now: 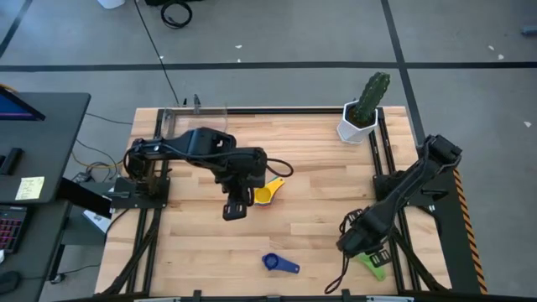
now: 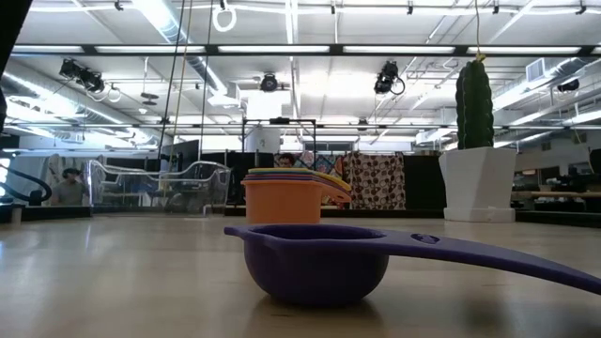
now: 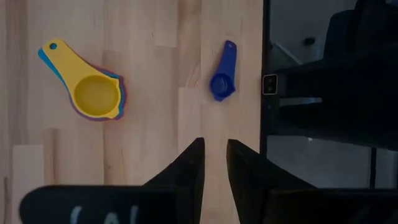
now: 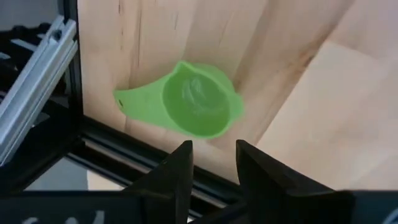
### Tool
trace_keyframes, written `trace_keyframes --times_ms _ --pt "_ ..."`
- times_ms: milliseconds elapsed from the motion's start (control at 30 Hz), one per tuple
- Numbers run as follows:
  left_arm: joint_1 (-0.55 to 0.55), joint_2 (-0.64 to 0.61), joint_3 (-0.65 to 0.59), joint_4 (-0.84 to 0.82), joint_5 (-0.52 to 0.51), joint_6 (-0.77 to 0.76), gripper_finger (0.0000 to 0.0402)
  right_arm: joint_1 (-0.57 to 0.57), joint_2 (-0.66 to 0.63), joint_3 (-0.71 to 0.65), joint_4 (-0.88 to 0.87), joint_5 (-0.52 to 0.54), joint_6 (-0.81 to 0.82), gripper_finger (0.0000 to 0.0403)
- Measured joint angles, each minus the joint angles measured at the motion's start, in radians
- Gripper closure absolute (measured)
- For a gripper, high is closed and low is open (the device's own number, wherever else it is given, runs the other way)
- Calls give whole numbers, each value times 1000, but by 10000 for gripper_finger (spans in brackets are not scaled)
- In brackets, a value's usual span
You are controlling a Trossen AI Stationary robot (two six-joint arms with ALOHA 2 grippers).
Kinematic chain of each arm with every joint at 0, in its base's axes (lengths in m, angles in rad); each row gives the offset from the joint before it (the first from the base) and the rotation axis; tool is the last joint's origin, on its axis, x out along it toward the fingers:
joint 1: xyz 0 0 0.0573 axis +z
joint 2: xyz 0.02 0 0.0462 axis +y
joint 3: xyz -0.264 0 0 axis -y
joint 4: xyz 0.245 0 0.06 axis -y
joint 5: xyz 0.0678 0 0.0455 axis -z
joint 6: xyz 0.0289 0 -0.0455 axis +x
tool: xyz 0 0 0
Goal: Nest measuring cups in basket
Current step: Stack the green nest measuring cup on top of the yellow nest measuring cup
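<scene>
Green measuring cup (image 4: 198, 107) is seen lying at the table's near right corner, directly beyond the right gripper (image 4: 212, 157), whose fingers are parted and empty; its handle is pointed at the frame rail. The right arm is judged far nearer than the left gripper (image 3: 214, 155), narrowly parted mid-table.

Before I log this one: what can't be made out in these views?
- Stack of nested cups: the left arm covers part of it in the high view; the low view shows colored rims, but the count cannot be told.
- Green cup: mostly under the right hand in the high view.
- Clear basket: faint in the high view; contents cannot be told.
- Blue cup: its handle is cut off by the low view's edge.
</scene>
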Motion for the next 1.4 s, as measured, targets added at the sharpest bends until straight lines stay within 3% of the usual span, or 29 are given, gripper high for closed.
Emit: trace_keyframes --times_ms 433,867,967,1100,1267,1400 --pt "0 -1 0 0 0 -16 331 18 39 -114 138 6 -16 278" --pt "1 -1 0 0 0 -36 331 15 38 -270 365 41 79 279" --pt "1 -1 0 0 0 -36 331 14 36 -278 370 44 42 299" --pt "1 -1 0 0 0 -36 331 2 36 -280 372 39 -24 368" --pt "1 -1 0 0 0 -35 331 -25 37 -272 358 42 -62 368" --pt "2 -1 0 0 -2 -36 331 -63 39 -210 226 83 -179 368"
